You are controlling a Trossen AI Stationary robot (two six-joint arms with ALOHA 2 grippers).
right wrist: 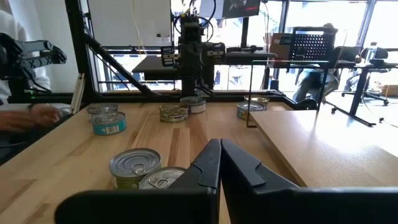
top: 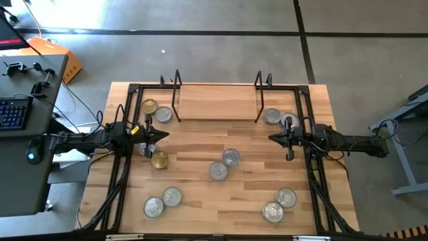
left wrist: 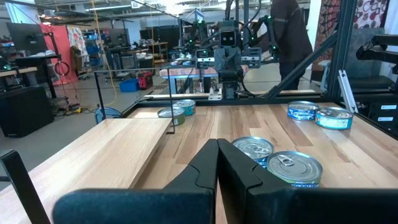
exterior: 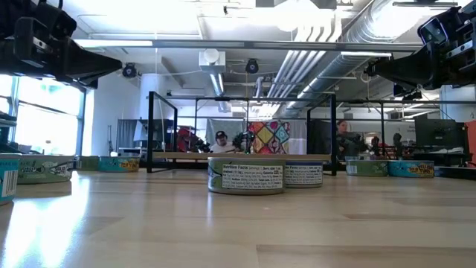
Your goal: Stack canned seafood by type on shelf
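Observation:
Both arms hover above the tabletop with shut fingers, touching nothing. My left gripper (top: 162, 136) (left wrist: 217, 144) is near the left edge, and my right gripper (top: 271, 138) (right wrist: 220, 143) faces it from the right. The shelf (top: 217, 102) (left wrist: 106, 149) (right wrist: 323, 140) stands at the far edge with nothing on it. Tins stand on the table in small groups. A silver-lidded pair (top: 225, 165) (left wrist: 273, 158) (right wrist: 143, 169) (exterior: 245, 176) stands mid-table between the grippers. A gold tin (top: 159, 159) and a gold-and-silver pair (top: 156, 111) stand near the left gripper. Another pair (top: 280, 119) stands beside the right gripper.
More silver tins stand near the table's near edge: one pair at the left (top: 162, 201) and one at the right (top: 279, 205). Black frame rails (top: 124, 174) run along both table sides. The shelf's wire uprights (top: 176, 94) stand at its ends. People are in the room beyond.

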